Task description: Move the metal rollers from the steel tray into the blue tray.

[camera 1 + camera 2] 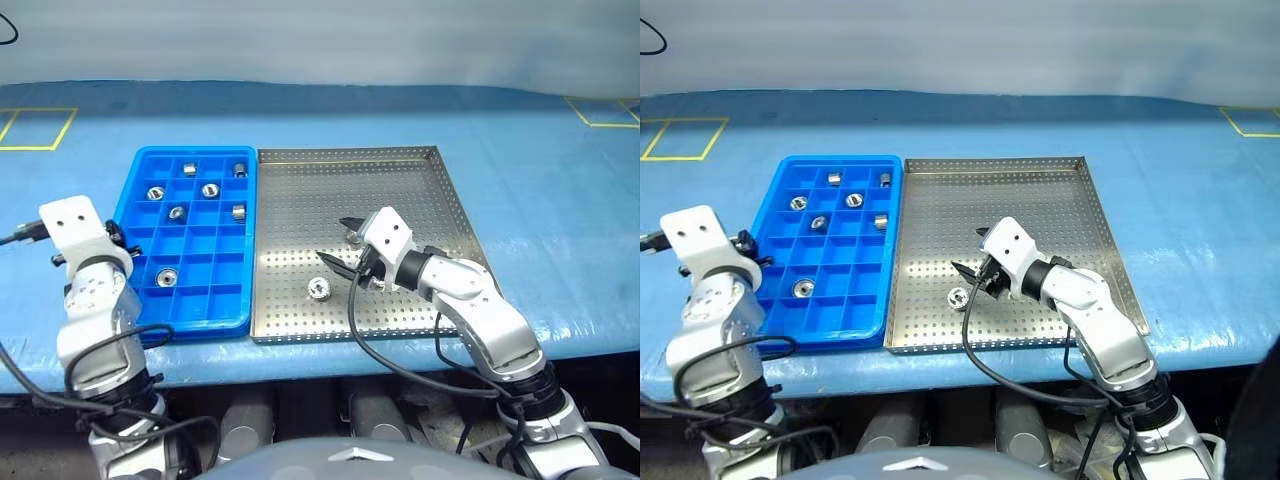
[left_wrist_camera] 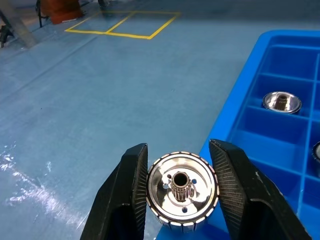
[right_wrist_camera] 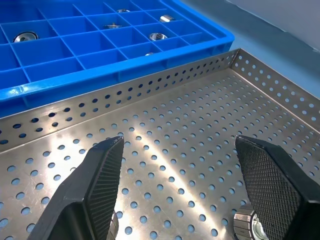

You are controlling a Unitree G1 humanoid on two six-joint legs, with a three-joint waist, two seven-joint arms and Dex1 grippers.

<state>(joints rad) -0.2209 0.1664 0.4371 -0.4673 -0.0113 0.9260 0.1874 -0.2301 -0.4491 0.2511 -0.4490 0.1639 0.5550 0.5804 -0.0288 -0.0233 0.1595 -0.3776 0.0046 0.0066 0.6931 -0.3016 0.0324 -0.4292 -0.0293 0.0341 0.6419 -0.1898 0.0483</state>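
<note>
While one metal roller (image 2: 182,194) is clamped between the fingers of the left hand (image 2: 182,200), the carry-to-tray step is judged to be in hand. That hand is seen at the near left edge of the blue tray (image 1: 230,318), over the blue desk cover (image 1: 540,170) rather than over a compartment. For the next move, a shift right over an empty cell is called for, then a release. Seven rollers are already seated in the blue tray, most in the far rows. The right hand (image 1: 340,246) is held spread wide and empty above the steel tray (image 1: 400,152), with three rollers left there: one (image 1: 319,290) just near-left of it, two more by its fingers. Both trays lie edge to edge; open perforated floor is available to the far side.
</note>
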